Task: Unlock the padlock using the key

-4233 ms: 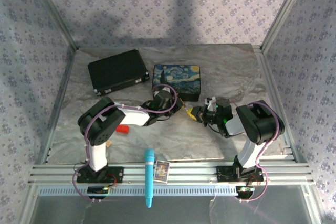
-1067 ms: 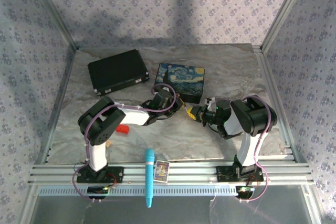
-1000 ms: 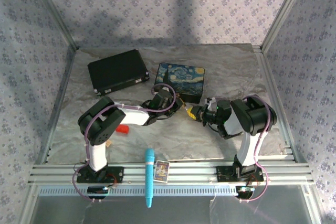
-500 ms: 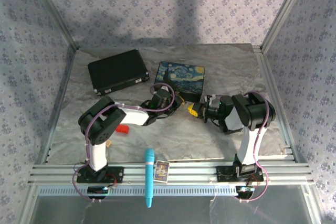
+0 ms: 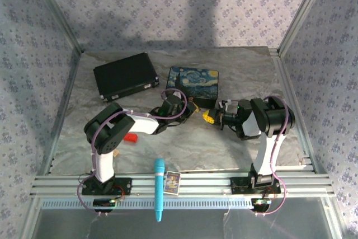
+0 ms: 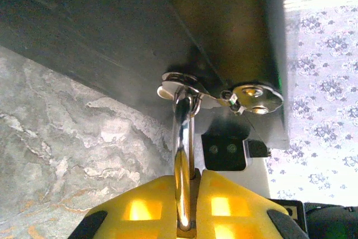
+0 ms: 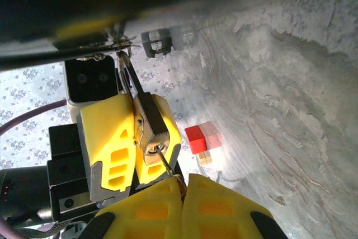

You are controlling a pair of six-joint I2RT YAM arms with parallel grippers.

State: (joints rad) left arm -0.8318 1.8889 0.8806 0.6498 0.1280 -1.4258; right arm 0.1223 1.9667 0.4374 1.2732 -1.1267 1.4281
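The brass padlock (image 7: 146,124) hangs by its silvery shackle (image 6: 183,149) from the hasp (image 6: 190,85) on the painted box (image 5: 196,82). My left gripper (image 6: 187,219) is shut on the padlock's body, and its yellow fingers (image 7: 106,138) show on both sides of the body in the right wrist view. My right gripper (image 7: 182,186) is shut on the key (image 7: 166,163), whose thin blade sits in the keyhole at the padlock's lower end. In the top view the left gripper (image 5: 193,109) and the right gripper (image 5: 209,117) meet tip to tip in front of the box.
A black case (image 5: 126,75) lies at the back left. A red block (image 5: 130,137) sits by the left arm's elbow. A blue marker (image 5: 159,188) and a small card (image 5: 172,183) rest on the front rail. Metal frame posts and patterned walls close in both sides.
The right arm's elbow and forearm have swung toward the back and the wrist has turned, while its gripper stayed at the padlock. The left arm has hardly moved.
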